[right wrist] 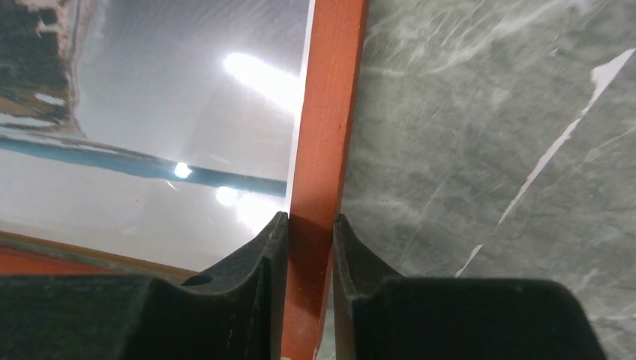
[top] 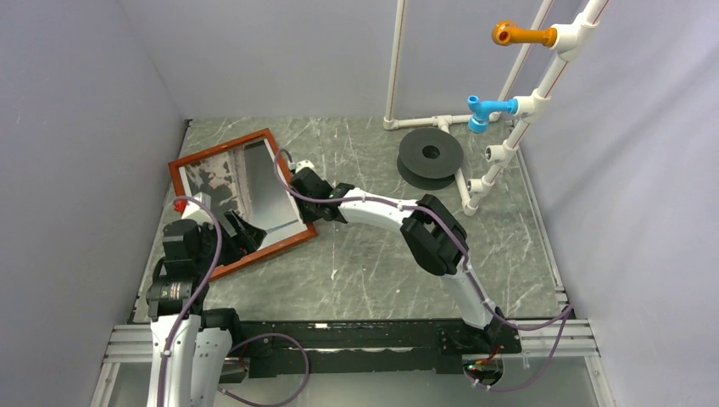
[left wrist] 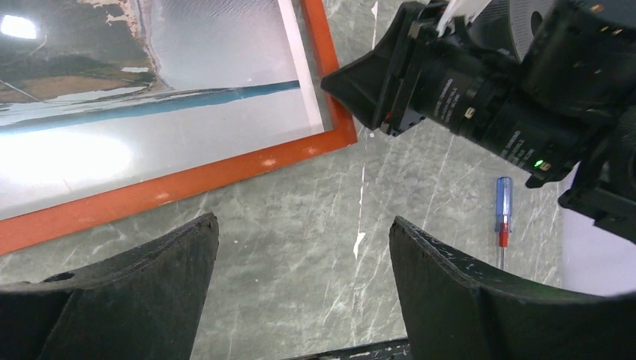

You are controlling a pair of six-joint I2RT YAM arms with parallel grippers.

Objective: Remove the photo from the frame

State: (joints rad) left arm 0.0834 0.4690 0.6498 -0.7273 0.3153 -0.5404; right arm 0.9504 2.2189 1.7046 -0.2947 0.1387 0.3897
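Observation:
The reddish-brown frame [top: 222,145] lies at the left of the table with the glossy photo [top: 254,182] inside it. My right gripper [top: 296,192] is shut on the frame's right rail; in the right wrist view its fingers [right wrist: 262,255] pinch the rail [right wrist: 326,112] beside the photo [right wrist: 150,112]. My left gripper [top: 242,233] is open and empty over the frame's near part. In the left wrist view it [left wrist: 304,225] has only bare table between its fingers, just off the frame's corner [left wrist: 341,139], with the photo [left wrist: 150,90] beyond.
A blue and red screwdriver [left wrist: 503,210] lies on the table near the right gripper. A black spool [top: 431,157] and a white pipe rack [top: 509,127] with orange and blue fittings stand at the back right. Grey walls close in on both sides.

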